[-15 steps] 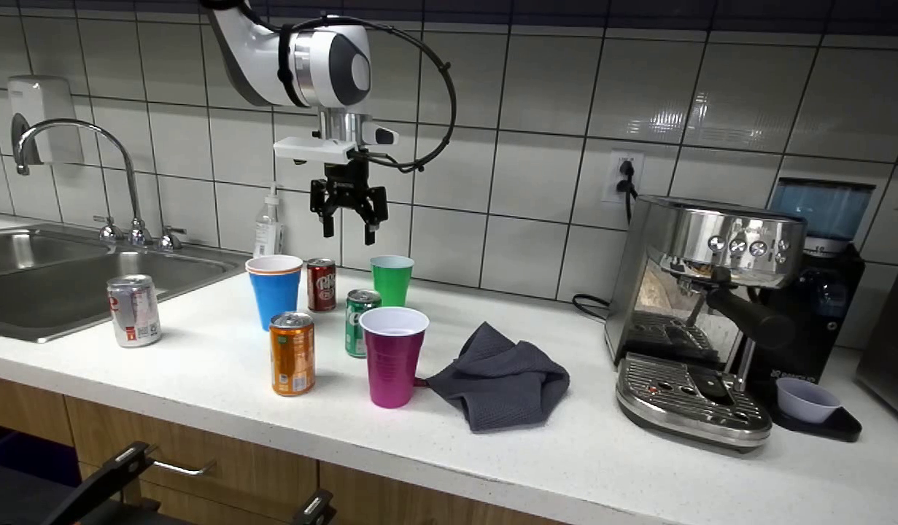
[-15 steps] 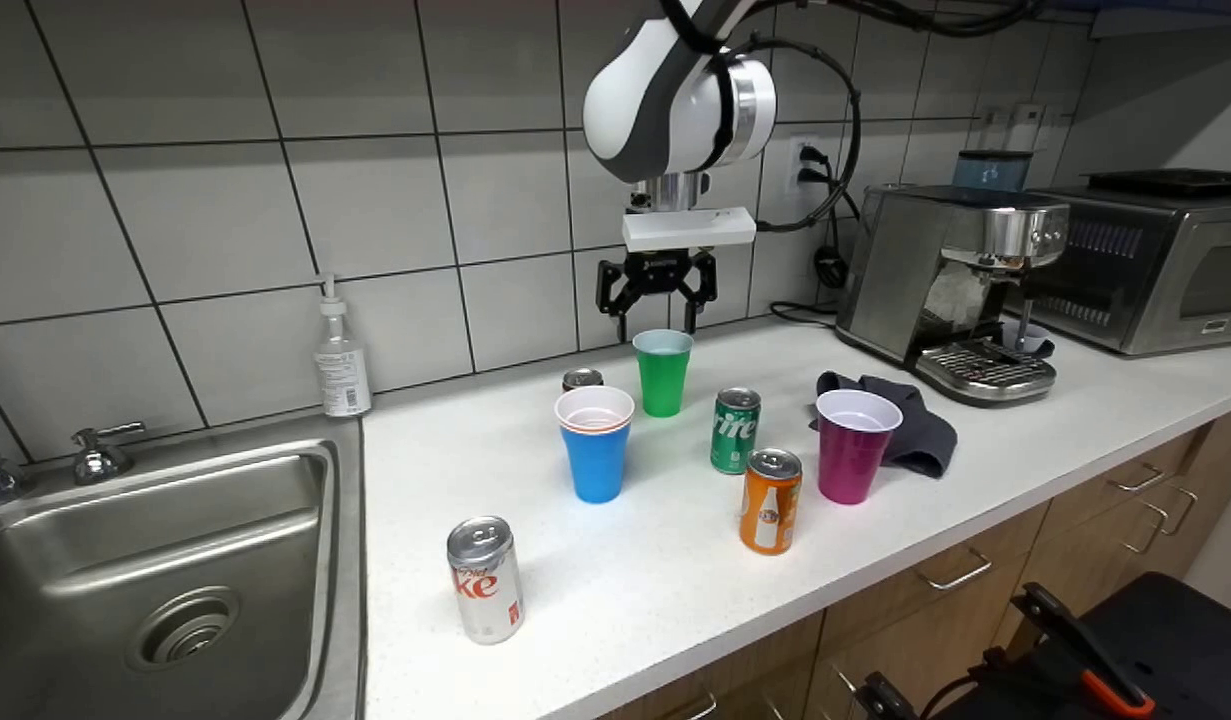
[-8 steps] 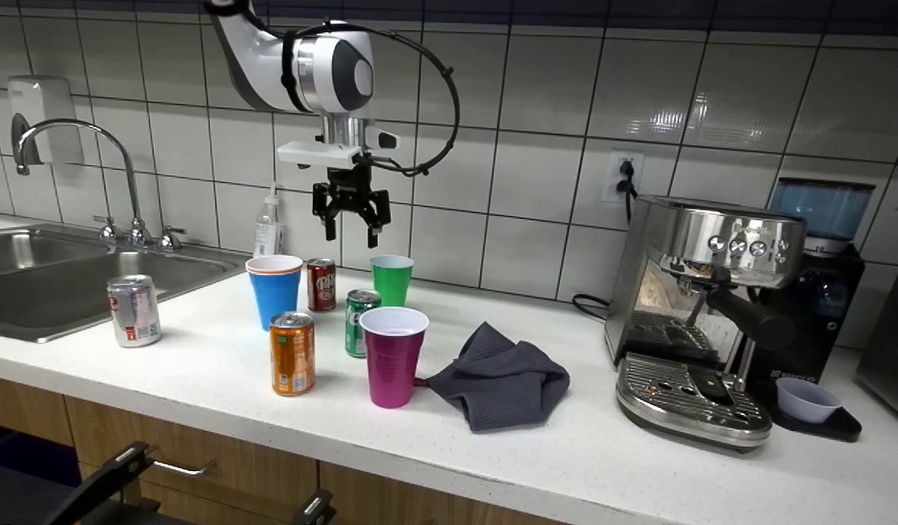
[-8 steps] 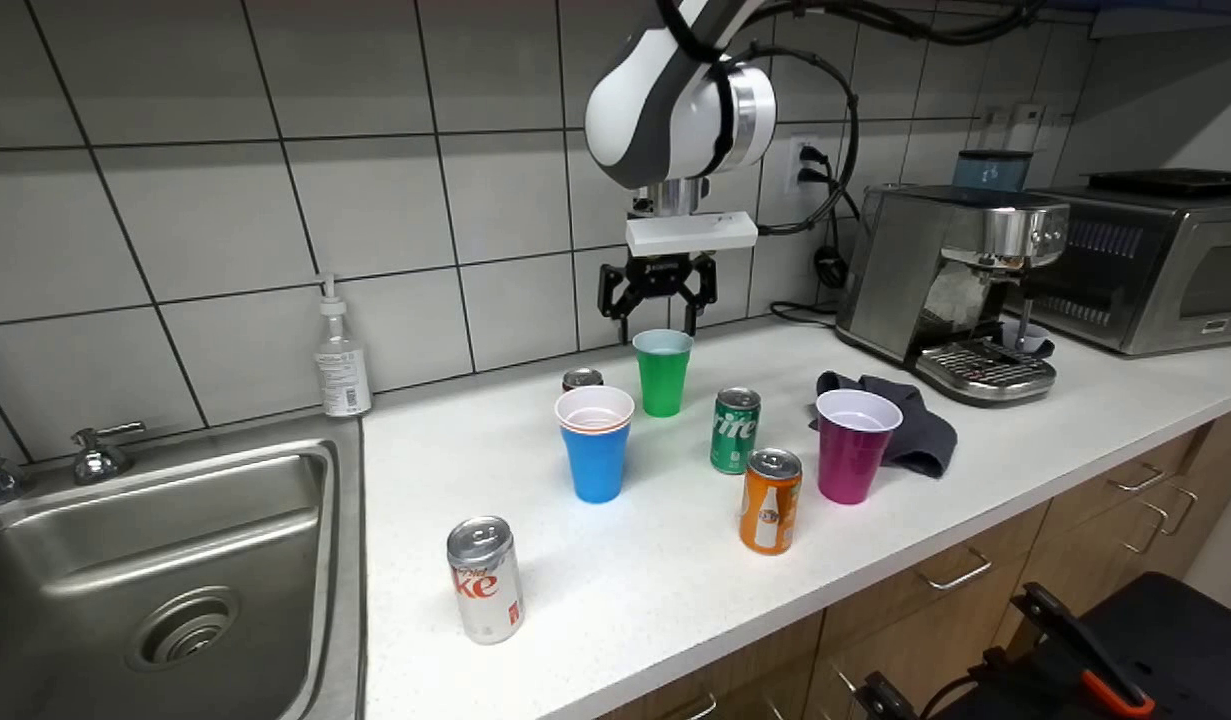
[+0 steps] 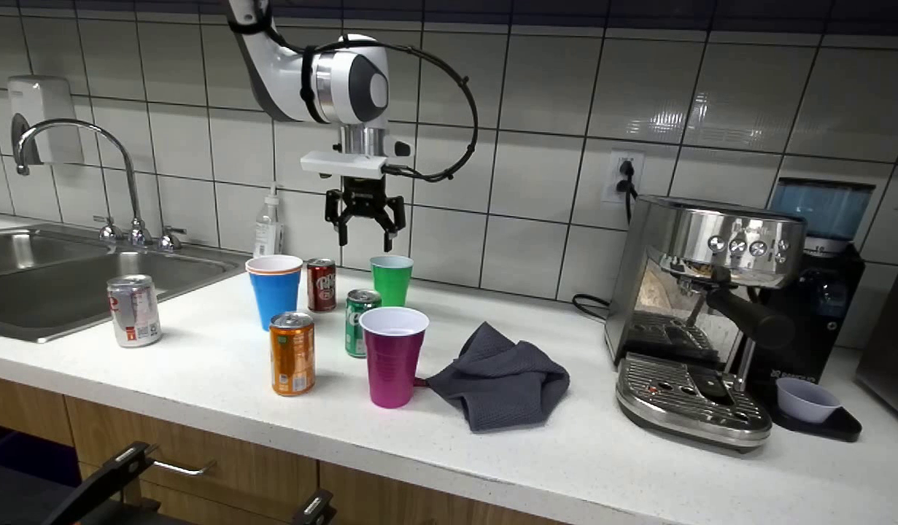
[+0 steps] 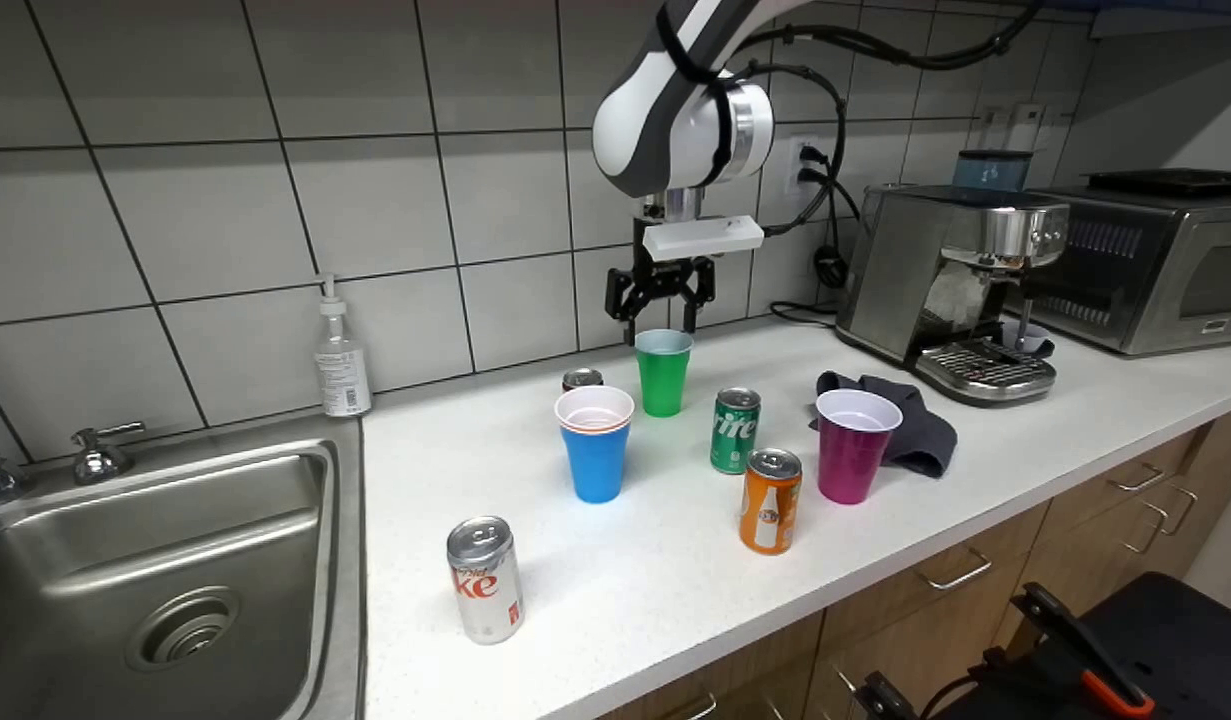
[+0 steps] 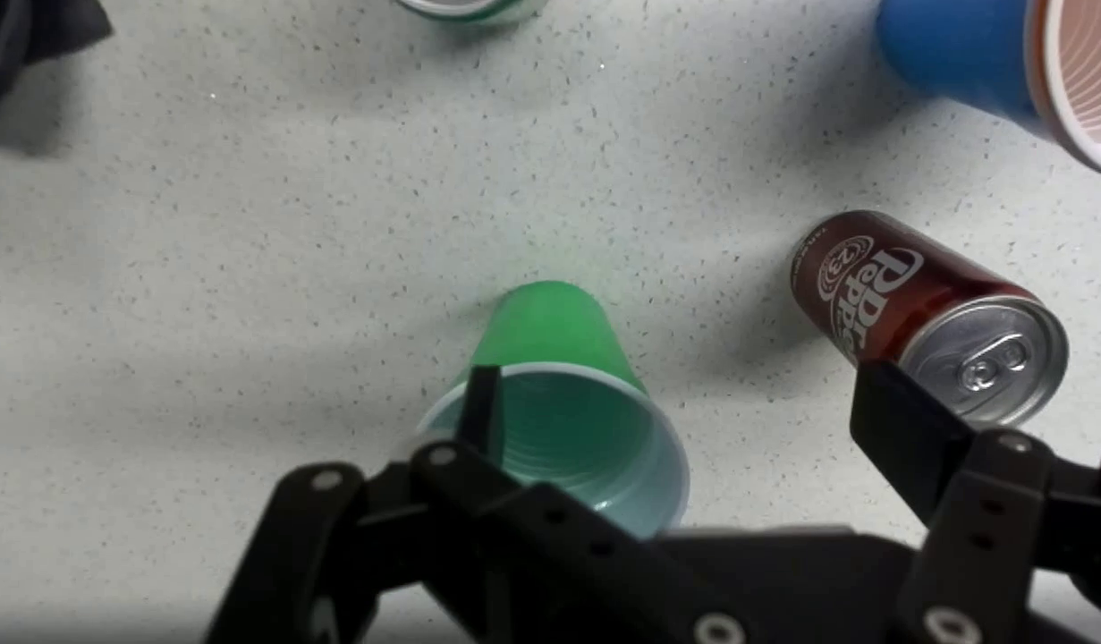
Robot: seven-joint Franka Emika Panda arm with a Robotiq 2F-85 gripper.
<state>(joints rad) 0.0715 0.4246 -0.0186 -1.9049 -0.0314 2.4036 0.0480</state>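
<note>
The jaws, spread and holding nothing, have just come lower and rightward in an exterior view, apparently nearing the things on the tabletop without touching any. There, left to right, stand a blue cup stack, a dark red can and, probably closest to the jaws, the upright green cup. Against the earlier frame, all three stand unmoved.

In an exterior view, a silver 2-basin steel sink sits left, a boxy silver-metal espresso machine right, a crumpled dark-grey cloth lower centre.
</note>
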